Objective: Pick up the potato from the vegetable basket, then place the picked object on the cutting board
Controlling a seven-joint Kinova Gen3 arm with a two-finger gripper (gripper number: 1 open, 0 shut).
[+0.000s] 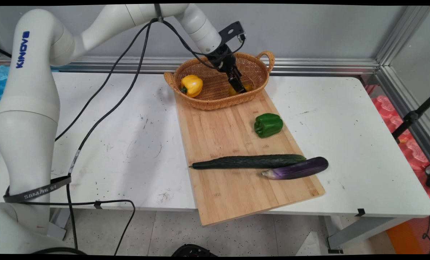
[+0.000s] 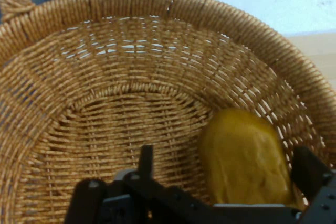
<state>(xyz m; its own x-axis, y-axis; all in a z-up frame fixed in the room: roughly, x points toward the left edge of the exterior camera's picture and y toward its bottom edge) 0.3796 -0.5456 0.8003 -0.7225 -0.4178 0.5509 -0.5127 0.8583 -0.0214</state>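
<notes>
Reaching into the wicker basket (image 1: pixel 215 95), my gripper (image 2: pixel 226 171) is standing spread wide, its fingers (image 2: pixel 310 169) flanking a yellow fruit (image 2: pixel 244 163) unclenched.

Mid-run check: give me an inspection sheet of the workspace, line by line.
Surface: white table, scuffed; long bamboo cutting board overhangs its near edge.
Job's things: oval woven wicker basket on the board's far end holds a yellow bell pepper and a second rounded yellow item. On the board lie a green bell pepper, a dark green cucumber and a purple eggplant, the last two touching.
Clutter: nothing seen.
Grippers: black two-finger gripper down inside the basket, jaws open either side of the rounded yellow item.
Cables: black cables hang from the arm across the table's left side.
Surroundings: grey wall, metal rail along it.
</notes>
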